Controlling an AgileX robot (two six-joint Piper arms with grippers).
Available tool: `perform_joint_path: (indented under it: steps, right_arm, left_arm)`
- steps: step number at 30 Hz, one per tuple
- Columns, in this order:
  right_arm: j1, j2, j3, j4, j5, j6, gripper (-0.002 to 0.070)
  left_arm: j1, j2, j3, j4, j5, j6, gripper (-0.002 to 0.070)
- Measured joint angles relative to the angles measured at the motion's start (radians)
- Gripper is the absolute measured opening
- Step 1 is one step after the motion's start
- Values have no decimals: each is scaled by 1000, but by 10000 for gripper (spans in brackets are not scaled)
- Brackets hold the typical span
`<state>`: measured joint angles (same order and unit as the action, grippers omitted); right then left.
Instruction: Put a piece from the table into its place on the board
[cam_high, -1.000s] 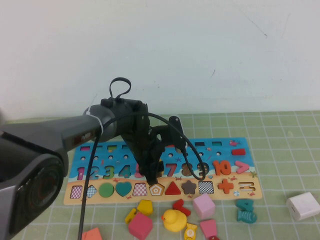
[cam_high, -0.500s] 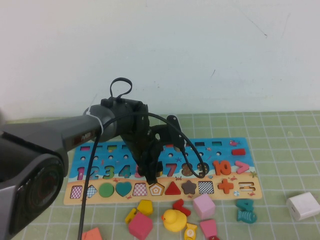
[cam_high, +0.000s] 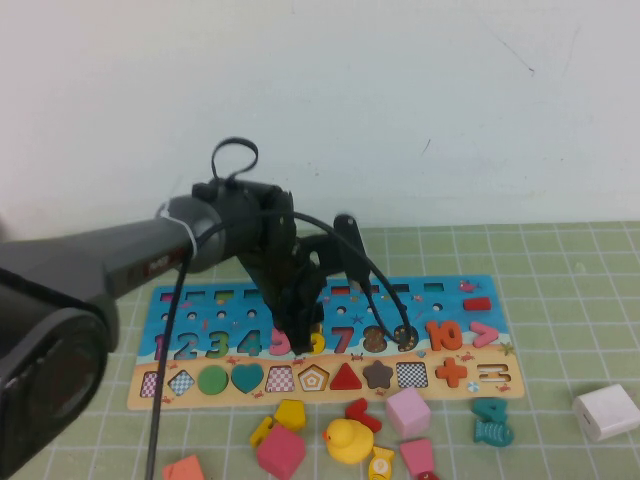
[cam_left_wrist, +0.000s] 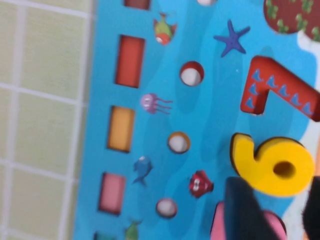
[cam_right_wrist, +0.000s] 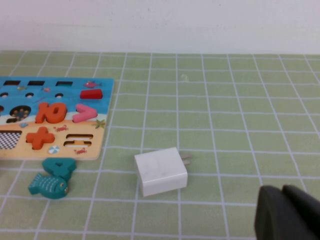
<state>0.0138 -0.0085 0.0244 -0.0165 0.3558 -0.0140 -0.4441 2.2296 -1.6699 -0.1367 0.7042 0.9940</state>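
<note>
The yellow numeral "6" (cam_high: 318, 342) lies flat on the board (cam_high: 440, 290) between the pink 5 and the red 7. In the left wrist view the 6 (cam_left_wrist: 272, 165) sits in its recess beside the red 7 (cam_left_wrist: 280, 90). My left gripper (cam_high: 297, 336) hovers just above it, open; its two dark fingers (cam_left_wrist: 242, 210) stand apart on either side of the 6's round end and hold nothing. My right gripper (cam_right_wrist: 287, 212) is shut and empty, low over the green grid table (cam_right_wrist: 225, 100), off to the right of the board (cam_right_wrist: 97, 135); it is out of the high view.
Loose pieces lie in front of the board: a yellow block (cam_high: 290, 413), a yellow duck (cam_high: 343, 440), pink blocks (cam_high: 408, 410), a red piece (cam_high: 360, 412), a teal fish (cam_high: 492, 422). A white charger (cam_high: 606, 411) lies at the right, also in the right wrist view (cam_right_wrist: 161, 171).
My left gripper has lifted and drawn back a little from the 6. The yellow 6 now shows partly in the numeral row. The right arm has not moved.
</note>
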Motion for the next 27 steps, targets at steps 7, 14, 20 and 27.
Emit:
perform_joint_path:
  steps: [7,14,20,27]
  right_arm:
    - [0,0,0,0,0,0,-1]
    - [0,0,0,0,0,0,-1]
    - [0,0,0,0,0,0,-1]
    - [0,0,0,0,0,0,-1]
  left_arm:
    - [0,-157,0,0,107,-151,34]
    - [0,-330,35,-78,232,-240,4]
    - [0,-582,264,-153,167,-260,1]
    - [0,-902,567,-197,63,-324,1]
